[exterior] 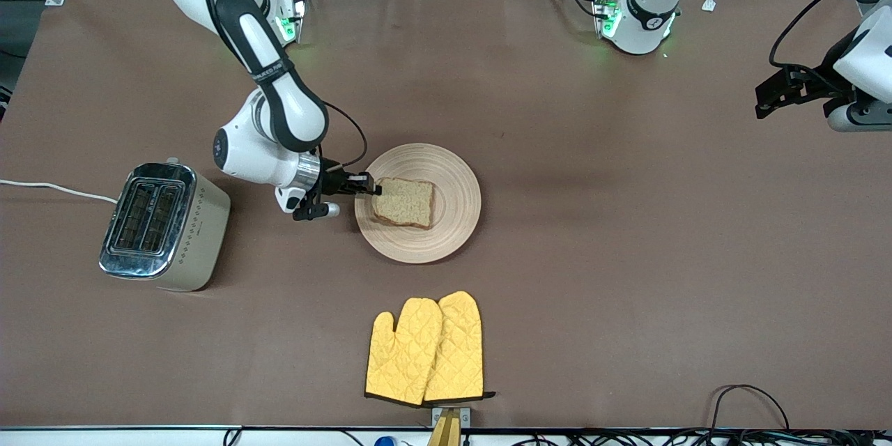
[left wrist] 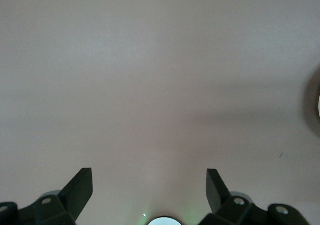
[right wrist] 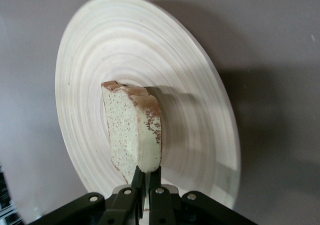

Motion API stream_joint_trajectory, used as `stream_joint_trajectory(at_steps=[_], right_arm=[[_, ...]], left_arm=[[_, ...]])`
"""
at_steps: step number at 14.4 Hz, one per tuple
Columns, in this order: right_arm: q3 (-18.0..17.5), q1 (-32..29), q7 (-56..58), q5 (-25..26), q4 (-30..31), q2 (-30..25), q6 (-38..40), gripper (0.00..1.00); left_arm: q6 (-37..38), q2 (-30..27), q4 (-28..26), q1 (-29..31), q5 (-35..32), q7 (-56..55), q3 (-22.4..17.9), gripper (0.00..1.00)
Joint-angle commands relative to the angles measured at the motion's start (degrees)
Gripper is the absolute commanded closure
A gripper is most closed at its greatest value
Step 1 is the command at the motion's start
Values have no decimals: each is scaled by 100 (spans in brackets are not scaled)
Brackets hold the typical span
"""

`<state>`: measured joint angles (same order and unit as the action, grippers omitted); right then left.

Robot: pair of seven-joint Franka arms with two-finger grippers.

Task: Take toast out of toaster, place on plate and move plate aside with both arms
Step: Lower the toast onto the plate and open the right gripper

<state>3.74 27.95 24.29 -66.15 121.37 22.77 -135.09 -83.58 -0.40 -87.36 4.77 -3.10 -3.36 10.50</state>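
Note:
The toast point(exterior: 404, 201), a speckled tan slice with darker crust, lies over the round light-wood plate point(exterior: 456, 185) in the table's middle. My right gripper point(exterior: 375, 187) is shut on the toast's edge at the plate's rim toward the right arm's end. In the right wrist view the fingers point(right wrist: 138, 184) pinch the toast point(right wrist: 132, 130) over the plate point(right wrist: 190, 85). My left gripper point(exterior: 766, 103) waits open and empty above the table at the left arm's end; its wrist view shows the spread fingers point(left wrist: 80, 187) over bare brown table.
A silver toaster point(exterior: 164, 225) stands toward the right arm's end, its white cord running off the table's edge. A pair of yellow oven mitts point(exterior: 426, 348) lies nearer to the front camera than the plate. Cables lie along the front edge.

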Motion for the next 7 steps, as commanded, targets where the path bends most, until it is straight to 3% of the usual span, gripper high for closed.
stream_joint_trajectory(at_steps=[1,3,5,6,7], right_arm=[[-23,-334,225,-127,395,-457,326,100],[-23,-343,234,-109,448,-502,326,99],[-23,-343,226,-109,448,-475,308,82],[-23,-334,217,-109,448,-458,291,66],[-23,-334,208,-109,448,-449,282,43]], left_arm=[[0,22,87,41,12,143,14,0],[0,22,87,41,12,134,14,0],[0,31,87,41,12,134,14,0],[-9,31,79,41,12,134,14,0],[-9,31,79,41,12,134,14,0]])
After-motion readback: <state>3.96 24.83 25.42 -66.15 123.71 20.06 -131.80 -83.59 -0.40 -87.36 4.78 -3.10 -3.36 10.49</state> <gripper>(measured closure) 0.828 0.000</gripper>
